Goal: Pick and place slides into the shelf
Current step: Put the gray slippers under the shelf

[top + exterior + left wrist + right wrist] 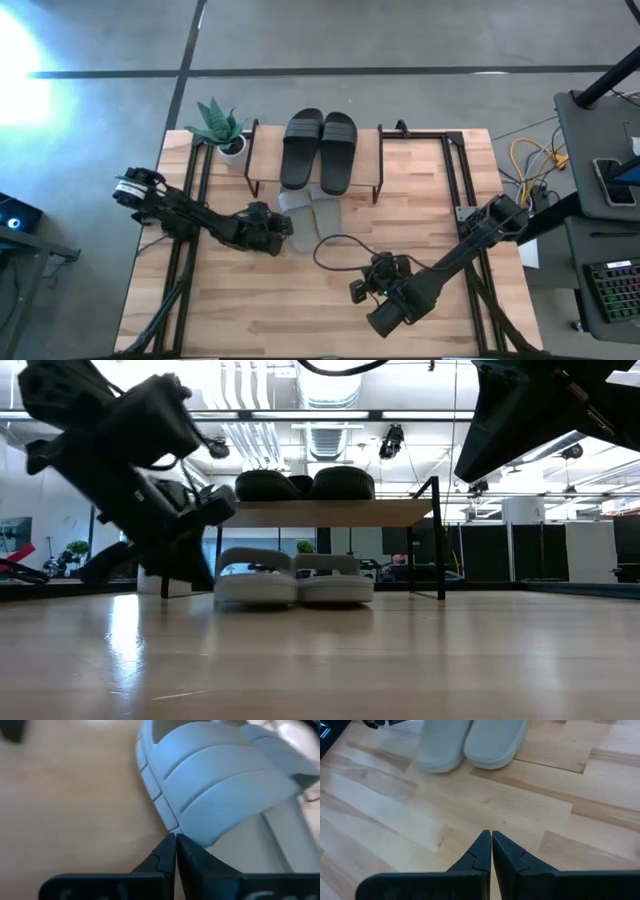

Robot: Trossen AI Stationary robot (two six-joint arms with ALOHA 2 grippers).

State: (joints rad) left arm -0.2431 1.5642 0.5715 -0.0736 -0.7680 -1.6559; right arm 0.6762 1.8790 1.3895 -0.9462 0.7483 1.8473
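Observation:
The shelf (262,160) stands at the table's far middle, with the two black slides (320,150) side by side on its top board. The two grey slides (310,210) stand on the table under it, heels sticking out toward the near edge; they also show in the low view (293,578). My left gripper (284,232) is shut, just left of the left grey slide's heel end (215,785). My right gripper (372,275) is shut and empty above the table (491,836), nearer than the grey slides (470,742). My left gripper's shut fingertips (167,845) stand at the left grey slide's outer side, where the strap meets the sole (172,822). They come slanting down from the table's left. Whether they touch the slide, I cannot tell.
A small potted plant (222,128) stands at the shelf's left end. My right arm's black cable loop (335,250) hangs in the air above the table. Black metal frame rails (455,170) run along both table sides. Bare wood lies toward the near edge.

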